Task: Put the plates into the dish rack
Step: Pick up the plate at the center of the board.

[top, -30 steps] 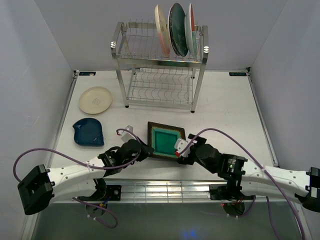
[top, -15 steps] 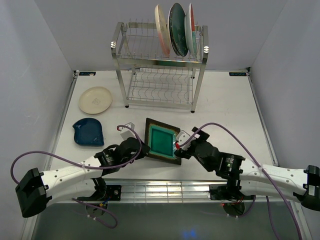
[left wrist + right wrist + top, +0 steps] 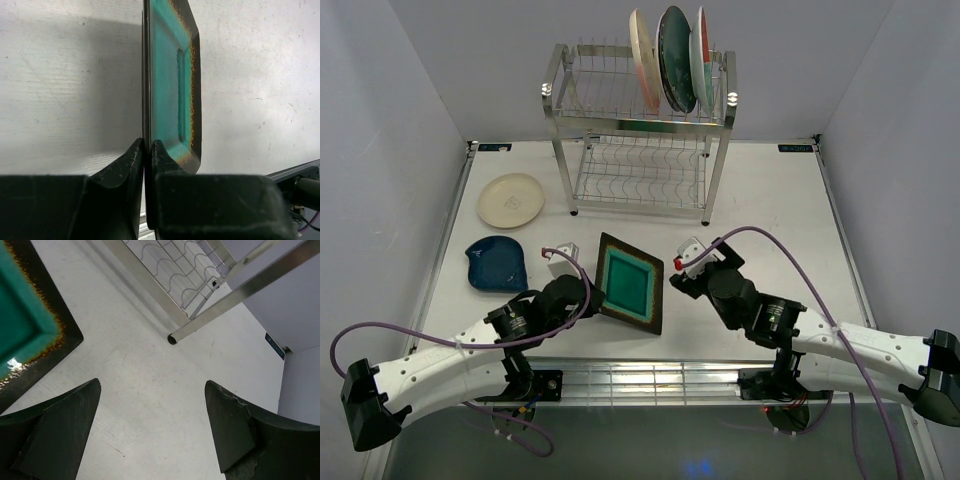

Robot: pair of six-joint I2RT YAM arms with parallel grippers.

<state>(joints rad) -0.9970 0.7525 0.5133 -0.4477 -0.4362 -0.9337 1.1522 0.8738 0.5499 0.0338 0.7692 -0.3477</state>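
Green glaze shows in my left wrist view. The square green plate (image 3: 172, 75) shows nearly edge-on there, and my left hand (image 3: 147, 152) is clenched on its dark rim, one finger against each face. From above, the plate stands tilted, its far rim sloping down away from that hand.

My right hand (image 3: 150, 425) is released with its fingers spread wide. It sits near the plate's right edge, apart from it. Bare desk (image 3: 770, 210) runs ahead of both hands up to the feet of the dish rack (image 3: 640, 130).

I cannot tell whether the plate's lower corner touches the desk, since the left fingers hide it.

Left of the left hand a dark blue plate (image 3: 496, 264) lies flat, with a cream plate (image 3: 511, 200) beyond it.

At the right end of the rack's top tier, three plates stand upright. There is a pale plate (image 3: 642, 60), a dark teal plate (image 3: 675, 58), and a third, white and red plate (image 3: 701, 55) to the right of the teal one.
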